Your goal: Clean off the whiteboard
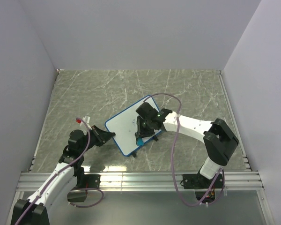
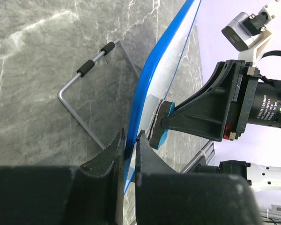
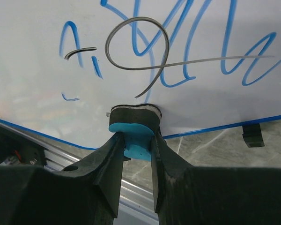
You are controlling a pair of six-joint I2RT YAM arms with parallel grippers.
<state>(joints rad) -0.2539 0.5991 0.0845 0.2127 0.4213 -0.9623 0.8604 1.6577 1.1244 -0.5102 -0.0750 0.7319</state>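
Left hand [image 2: 129, 140] pinches the whiteboard [image 1: 124, 126] frame edge; right hand [image 3: 134, 139] pinches eraser [image 3: 133, 119] against board face; table [image 1: 84, 89] stretches beyond.

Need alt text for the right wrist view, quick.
The right end effector grips a blue eraser, its dark pad pressed to the whiteboard near its blue edge. Above it show blue scribble and a grey looping line.

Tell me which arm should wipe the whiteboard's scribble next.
Right. The right end effector grips the blue eraser, felt pressed on the whiteboard just below the blue scribble. The left end effector is clamped on the board's blue frame, holding it tilted.
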